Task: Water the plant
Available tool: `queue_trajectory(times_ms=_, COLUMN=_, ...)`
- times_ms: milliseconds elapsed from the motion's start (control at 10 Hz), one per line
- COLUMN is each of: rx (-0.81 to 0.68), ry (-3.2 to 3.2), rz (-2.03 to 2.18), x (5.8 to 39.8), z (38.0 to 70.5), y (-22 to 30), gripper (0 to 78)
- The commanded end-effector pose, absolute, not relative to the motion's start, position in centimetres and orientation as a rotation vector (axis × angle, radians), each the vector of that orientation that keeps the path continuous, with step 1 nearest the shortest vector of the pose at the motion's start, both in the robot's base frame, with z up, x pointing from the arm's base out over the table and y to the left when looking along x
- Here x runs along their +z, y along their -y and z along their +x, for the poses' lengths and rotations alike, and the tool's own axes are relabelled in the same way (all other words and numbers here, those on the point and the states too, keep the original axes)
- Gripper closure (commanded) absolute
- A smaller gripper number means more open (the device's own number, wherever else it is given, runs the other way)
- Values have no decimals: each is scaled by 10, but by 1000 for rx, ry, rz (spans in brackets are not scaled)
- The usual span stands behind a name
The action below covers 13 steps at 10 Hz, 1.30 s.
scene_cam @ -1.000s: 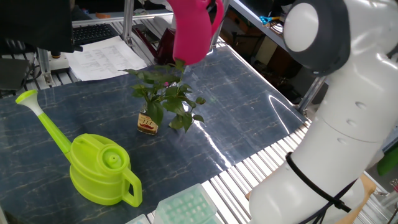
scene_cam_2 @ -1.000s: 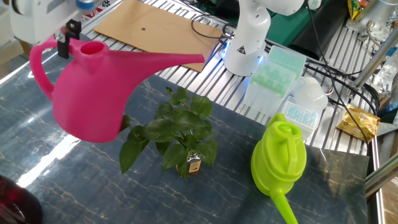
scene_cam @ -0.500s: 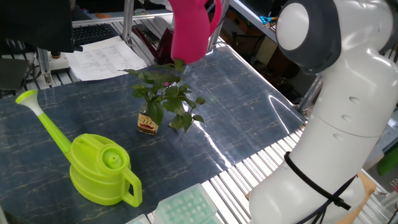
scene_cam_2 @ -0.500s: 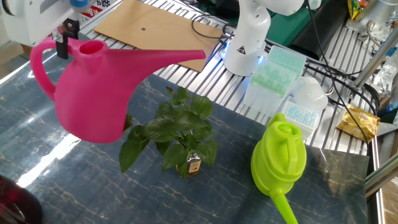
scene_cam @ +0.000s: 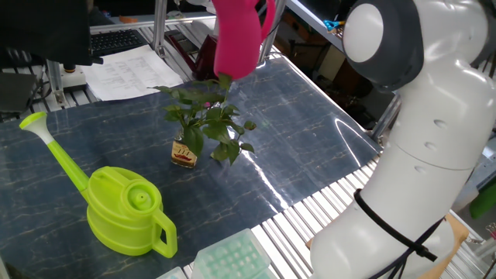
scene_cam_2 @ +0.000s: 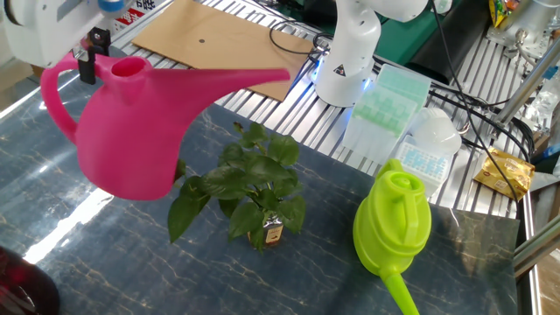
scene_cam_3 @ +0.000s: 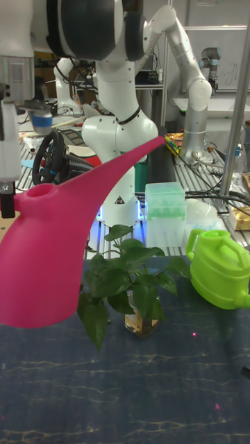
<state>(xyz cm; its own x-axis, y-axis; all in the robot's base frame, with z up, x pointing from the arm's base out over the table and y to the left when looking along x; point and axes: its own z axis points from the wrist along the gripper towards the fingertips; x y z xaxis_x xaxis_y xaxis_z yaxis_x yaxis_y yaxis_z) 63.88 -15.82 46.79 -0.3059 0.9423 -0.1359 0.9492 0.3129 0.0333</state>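
The plant [scene_cam_2: 249, 188], a leafy green sprig in a small amber bottle [scene_cam_2: 269, 233], stands mid-table; it also shows as the plant [scene_cam: 205, 120] and the plant [scene_cam_3: 128, 274]. A pink watering can [scene_cam_2: 127, 131] hangs in the air beside and above it. The spout tip [scene_cam_2: 284, 80] reaches over the leaves and points slightly upward. My gripper [scene_cam_2: 87, 68] is shut on the top of the can's handle. In the tall fixed view the pink watering can [scene_cam_3: 48, 263] fills the left, with one black finger [scene_cam_3: 7, 205] at its handle. The gripper is out of the picture, above the top edge, in the one fixed view.
A lime-green watering can [scene_cam_2: 394, 223] stands on the table to the plant's side, also seen as the green can [scene_cam: 128, 209]. Mint-green tip boxes [scene_cam_2: 385, 96] and the robot base [scene_cam_2: 346, 61] sit behind. Cardboard [scene_cam_2: 210, 35], papers [scene_cam: 124, 70] and a dark red object [scene_cam_2: 17, 289] lie around the edges.
The pink watering can has stayed almost in place above the plant. The arm's upper body has shifted slightly left in the one fixed view.
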Motion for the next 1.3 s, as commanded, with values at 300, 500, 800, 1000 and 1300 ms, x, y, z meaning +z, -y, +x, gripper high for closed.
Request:
queue_trajectory(times_ms=300, rx=-64, ry=-2564, rz=1522, x=472, z=640, y=158, gripper=764)
queue_trajectory(times_ms=500, rx=-65, ry=-2588, rz=1475, x=472, z=640, y=158, gripper=764)
queue_trajectory(times_ms=800, rx=-40, ry=-2567, rz=1538, x=474, z=641, y=154, gripper=764)
queue_trajectory(times_ms=1000, rx=-61, ry=-2547, rz=1594, x=484, z=643, y=130, gripper=764)
queue_trajectory(times_ms=1300, rx=-78, ry=-2528, rz=1649, x=498, z=642, y=98, gripper=764)
